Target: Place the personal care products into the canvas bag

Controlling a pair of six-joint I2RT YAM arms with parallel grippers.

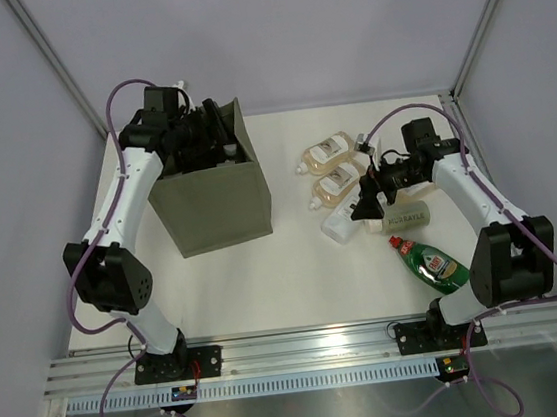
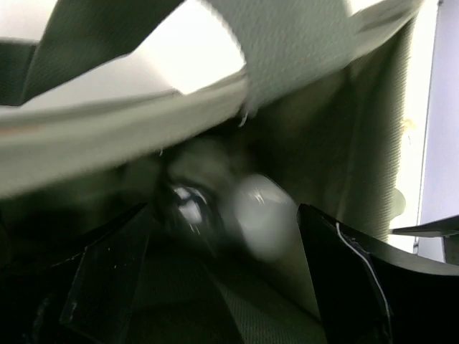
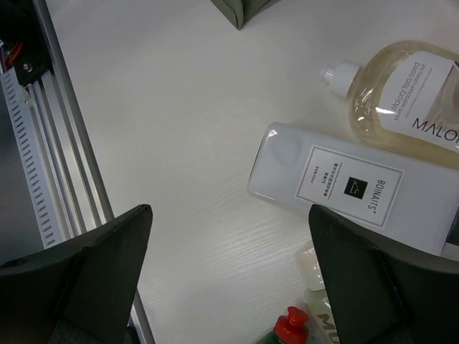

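The olive canvas bag point(image 1: 220, 203) stands at the left of the table, and my left gripper point(image 1: 217, 141) reaches down into its open top. In the left wrist view the left gripper point(image 2: 224, 236) has its jaws apart over the bag's fabric floor. A blurred pale product point(image 2: 259, 215) with a shiny dark part lies just past the fingertips, free of them. Two amber bottles point(image 1: 328, 150) point(image 1: 337, 187), a white bottle point(image 3: 344, 188), a beige tube point(image 1: 407, 219) and a green red-capped bottle point(image 1: 432, 263) lie on the right. My right gripper point(image 3: 229, 215) hovers open beside the white bottle.
A bag handle loop point(image 2: 143, 43) arches above the left wrist camera, with bag walls point(image 2: 344, 143) close on all sides. An aluminium rail point(image 1: 314, 343) runs along the near table edge. White enclosure walls stand behind and at both sides.
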